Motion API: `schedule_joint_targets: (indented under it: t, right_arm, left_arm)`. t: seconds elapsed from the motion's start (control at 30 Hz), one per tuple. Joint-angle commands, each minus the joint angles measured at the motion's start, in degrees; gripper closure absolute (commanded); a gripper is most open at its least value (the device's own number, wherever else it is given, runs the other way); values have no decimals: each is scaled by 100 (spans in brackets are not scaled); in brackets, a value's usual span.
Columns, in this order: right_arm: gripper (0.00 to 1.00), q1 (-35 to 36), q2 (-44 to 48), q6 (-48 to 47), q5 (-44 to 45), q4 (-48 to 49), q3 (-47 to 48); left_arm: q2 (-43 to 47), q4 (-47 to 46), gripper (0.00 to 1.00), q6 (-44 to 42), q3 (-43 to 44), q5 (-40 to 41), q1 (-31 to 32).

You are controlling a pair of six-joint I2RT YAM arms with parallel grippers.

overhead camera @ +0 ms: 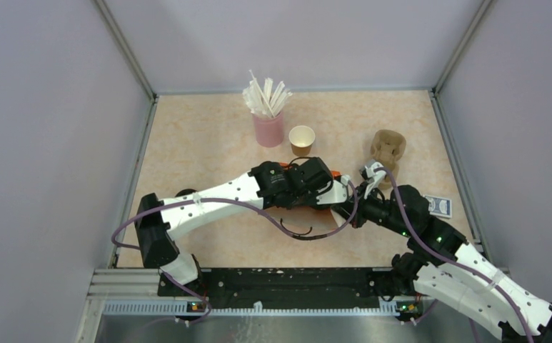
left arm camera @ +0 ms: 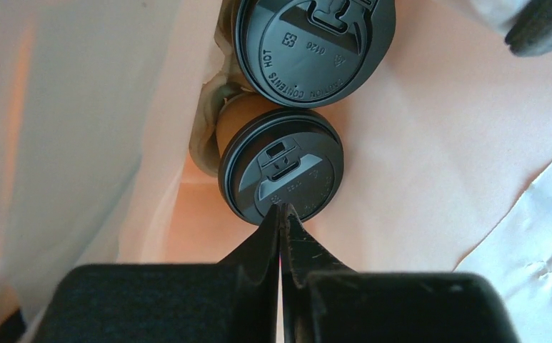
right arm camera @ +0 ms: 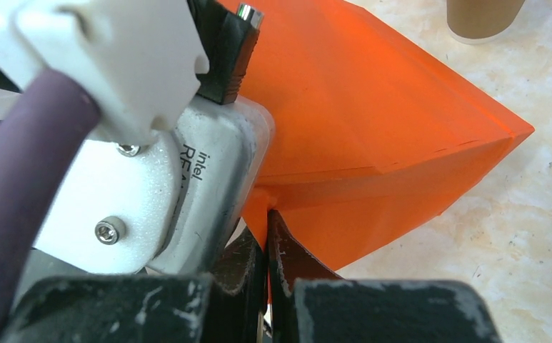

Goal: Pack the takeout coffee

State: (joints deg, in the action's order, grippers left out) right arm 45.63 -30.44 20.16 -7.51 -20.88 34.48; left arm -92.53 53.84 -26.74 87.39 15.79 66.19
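Observation:
Two takeout coffee cups with black lids lie inside the orange bag (right arm camera: 373, 128): the nearer one (left arm camera: 281, 166) and a second one (left arm camera: 315, 46) behind it. A tan pulp edge (left arm camera: 205, 136) shows beside them. My left gripper (left arm camera: 281, 209) is shut and empty inside the bag, its tips at the nearer cup's lid. My right gripper (right arm camera: 267, 214) is shut on the bag's edge, just beside the left wrist. A third brown cup (overhead camera: 302, 139), open and without a lid, stands on the table behind the bag.
A pink cup of white straws (overhead camera: 268, 127) stands at the back, left of the open cup. A tan pulp carrier (overhead camera: 388, 148) lies to the right, and a small blue pack (overhead camera: 440, 206) is near the right wall. Both arms crowd the table's middle.

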Motion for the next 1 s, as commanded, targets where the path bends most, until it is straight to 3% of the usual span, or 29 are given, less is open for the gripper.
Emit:
schedule_joint_targets:
  t: [0.0, 0.4, 0.7, 0.97]
  right_arm:
    - [100, 53, -6, 1, -110, 242, 54]
    - [100, 53, 3, -21, -149, 181, 87]
    - [100, 52, -6, -39, -118, 134, 149]
    - [100, 53, -61, 87, 8, 47, 197]
  left_arm:
    - [55, -23, 100, 47, -33, -299, 139]
    - [137, -864, 100, -107, -1019, 345, 153]
    - [143, -1106, 100, 84, -1131, 691, 189]
    - [693, -832, 82, 309, -520, 689, 367]
